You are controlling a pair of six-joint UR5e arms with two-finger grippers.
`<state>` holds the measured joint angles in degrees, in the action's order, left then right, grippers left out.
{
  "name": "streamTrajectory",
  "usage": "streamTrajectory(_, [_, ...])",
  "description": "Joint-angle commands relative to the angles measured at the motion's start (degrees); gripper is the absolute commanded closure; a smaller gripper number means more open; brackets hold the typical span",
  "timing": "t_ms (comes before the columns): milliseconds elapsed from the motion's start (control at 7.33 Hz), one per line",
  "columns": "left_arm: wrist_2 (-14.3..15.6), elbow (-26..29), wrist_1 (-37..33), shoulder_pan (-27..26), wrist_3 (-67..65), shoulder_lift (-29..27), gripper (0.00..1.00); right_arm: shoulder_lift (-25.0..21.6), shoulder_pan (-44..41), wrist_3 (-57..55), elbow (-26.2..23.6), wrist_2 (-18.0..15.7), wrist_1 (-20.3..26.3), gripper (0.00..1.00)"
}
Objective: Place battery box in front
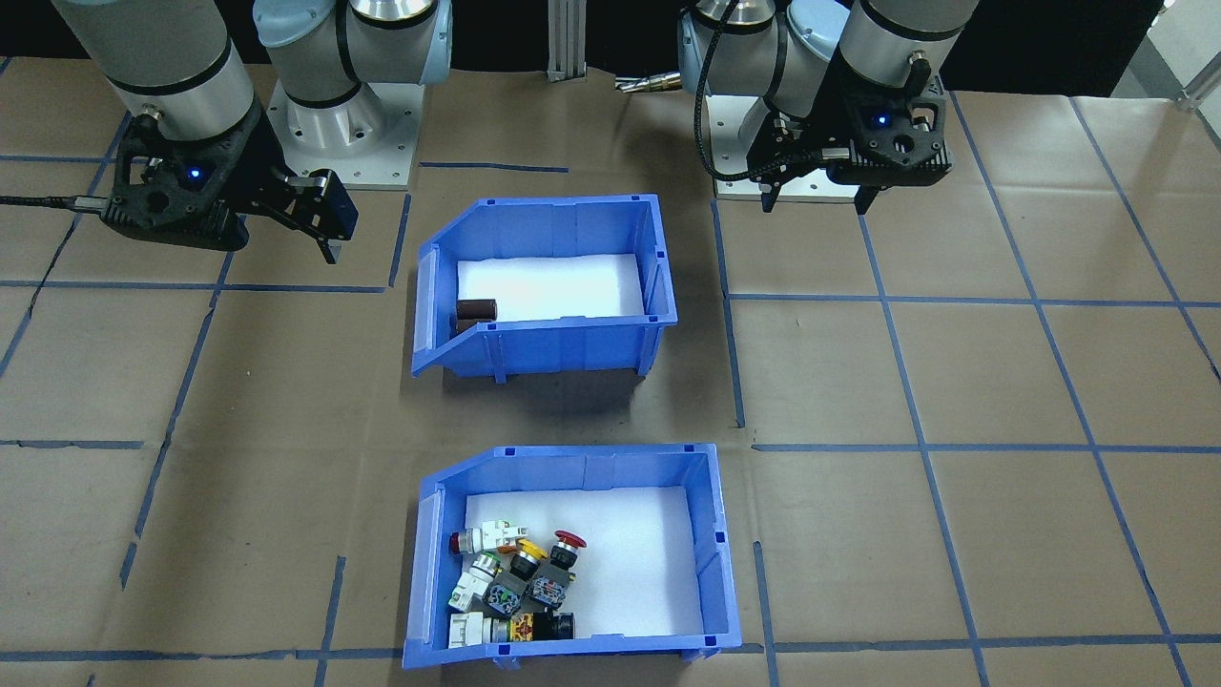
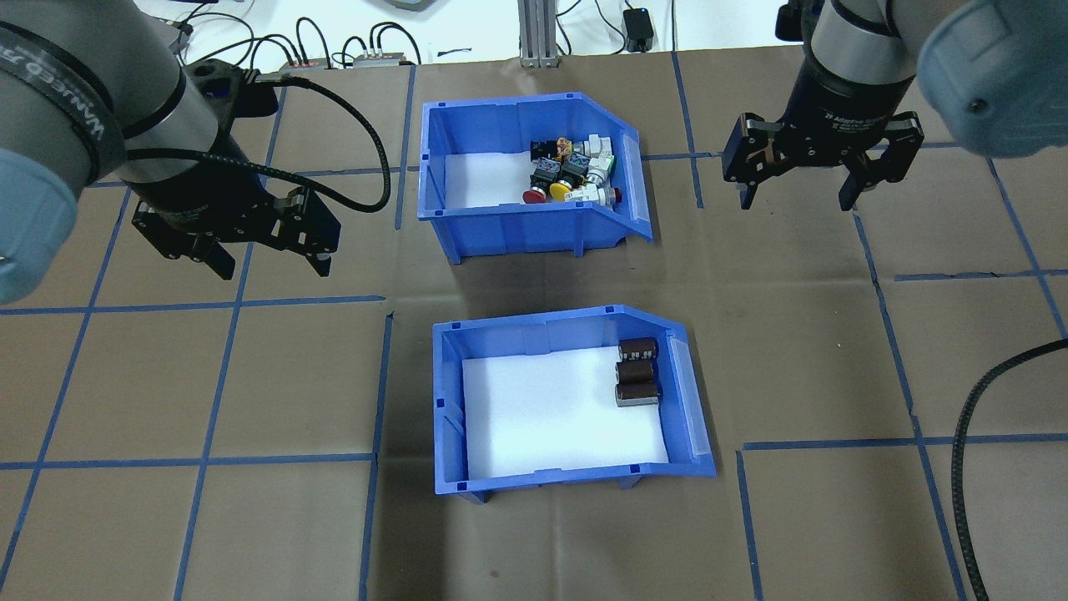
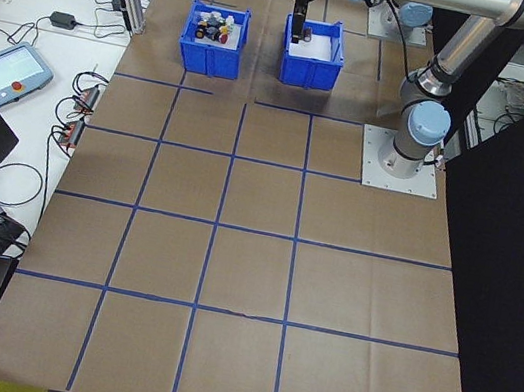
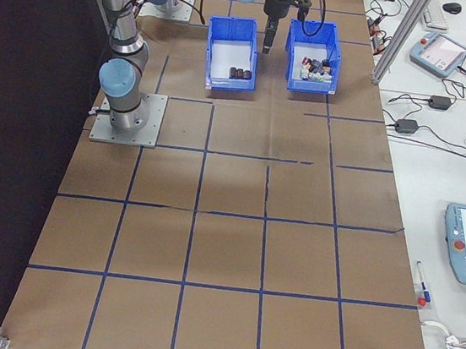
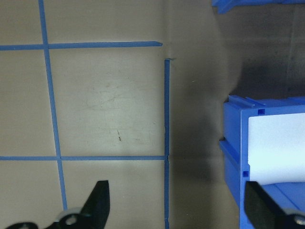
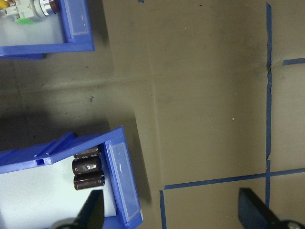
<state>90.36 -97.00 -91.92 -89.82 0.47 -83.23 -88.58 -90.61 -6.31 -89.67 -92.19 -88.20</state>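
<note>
Battery box (image 2: pixel 567 401) sitting on counter (image 2: pixel 834 517), on robot's side of switch box (image 2: pixel 526 171), three brown cylinders (image 2: pixel 637 382) lying by its open end. Left gripper (image 2: pixel 259 250) hanging above counter, jaws spread, holding nothing. Right gripper (image 2: pixel 801 188) hanging too, jaws spread, holding nothing.

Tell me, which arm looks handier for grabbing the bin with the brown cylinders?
Probably the right, narrowly. The left gripper hangs open slightly farther from the battery box, whose plain side wall faces it. The right gripper, also open, hovers slightly nearer, level with the switch bin, on the box's sloped open side.
</note>
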Motion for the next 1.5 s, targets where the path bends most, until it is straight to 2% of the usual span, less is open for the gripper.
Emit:
streamTrajectory(0, [-0.01,-0.03,0.08,0.00,-0.03,-0.09,0.00,-0.19,0.00,2.07,0.37,0.00,0.13,0.00])
streamTrajectory(409, [-0.01,-0.12,0.08,0.00,-0.55,-0.09,0.00,2.61,-0.53,6.20,3.16,0.08,-0.13,0.00])
streamTrajectory(818, [-0.63,-0.38,-0.10,0.00,-4.39,-0.53,0.00,9.89,-6.65,17.77,11.76,0.08,-0.04,0.00])
streamTrajectory(1091, [-0.71,-3.26,-0.10,-0.44,-12.54,1.31,0.00,14.91,-10.88,22.80,16.60,-0.71,0.31,0.00])
streamTrajectory(1227, [-2.02,-5.89,-0.10,-0.53,-19.64,3.23,0.00,17.45,-12.81,26.23,19.15,-0.71,-0.04,0.00])
streamTrajectory(1364, [-6.47,-9.66,-0.10,-0.62,-30.50,6.47,0.00,20.35,-14.75,31.57,21.87,-0.71,-0.13,0.00])
